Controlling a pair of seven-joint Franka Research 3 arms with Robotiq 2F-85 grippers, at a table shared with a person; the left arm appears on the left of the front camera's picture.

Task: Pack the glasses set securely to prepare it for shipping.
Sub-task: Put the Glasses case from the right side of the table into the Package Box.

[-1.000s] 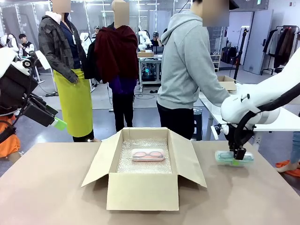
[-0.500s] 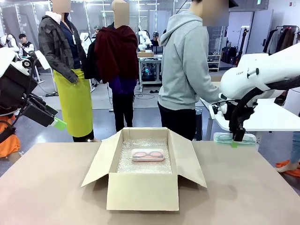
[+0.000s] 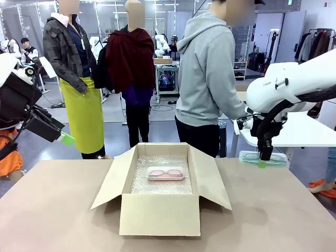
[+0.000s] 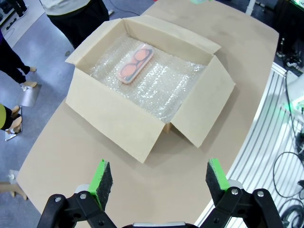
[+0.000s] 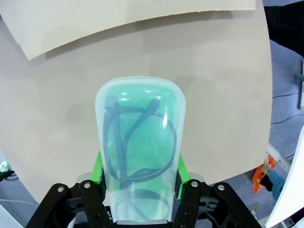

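Front view taken low from robot's side, aimed across table (image 3: 52,210) toward far side. Left wrist view held high, tilted down on box (image 4: 114,118) — same box centred in front view. Right wrist view pointed straight down, close behind mint green case (image 5: 140,142).

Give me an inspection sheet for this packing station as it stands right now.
Surface: tan table carrying an open cardboard box.
Job's things: pink case on bubble wrap inside the box; mint green case held above the table, right of the box.
Clutter: nothing seen.
End effectors: left end effector open above the table; right end effector shut on the mint green case.
Cables: black cable running to the right end effector.
Surroundings: person in grey hoodie at the far side.
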